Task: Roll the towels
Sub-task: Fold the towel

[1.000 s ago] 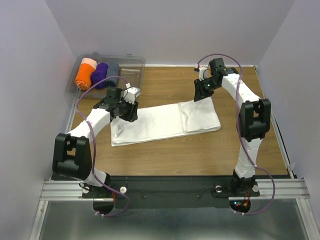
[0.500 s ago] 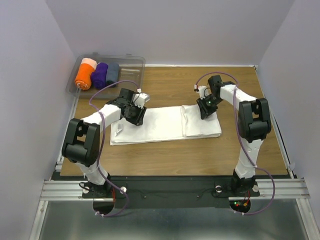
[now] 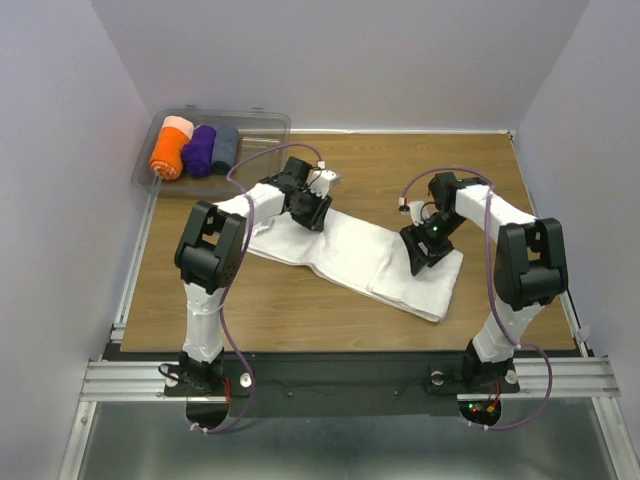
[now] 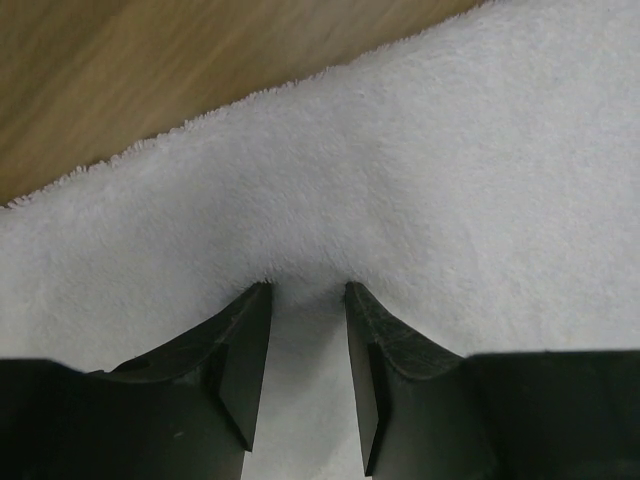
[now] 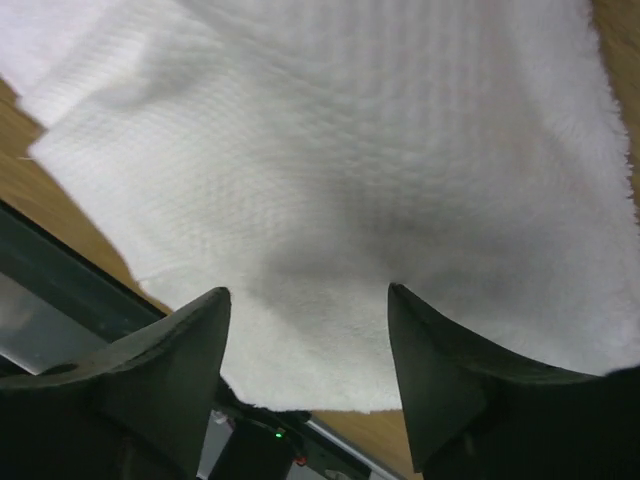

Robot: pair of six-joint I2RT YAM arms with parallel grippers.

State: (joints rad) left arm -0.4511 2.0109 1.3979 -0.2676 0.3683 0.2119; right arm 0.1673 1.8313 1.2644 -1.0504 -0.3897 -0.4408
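Note:
The white towel [image 3: 350, 250] lies flat and slanted across the table, from far left to near right, with a folded layer at its right end. My left gripper [image 3: 312, 210] is on the towel's far left edge. In the left wrist view its jaws [image 4: 307, 288] stand narrow, with towel [image 4: 400, 150] puckered between the fingertips. My right gripper [image 3: 425, 252] rests on the folded right part. In the right wrist view it [image 5: 308, 290] is wide open, with flat towel [image 5: 330, 130] under it near the towel's near edge.
A clear plastic bin [image 3: 262, 135] at the far left corner holds an orange roll [image 3: 170, 150], a purple roll [image 3: 203, 148] and a grey-blue roll [image 3: 226, 145]. The black base plate [image 5: 50, 280] lies just past the towel's near corner. Walls close in on both sides.
The towel has swung from level to slanted. Its left end went away and right with my left gripper. Its right end came toward the near edge with my right gripper.

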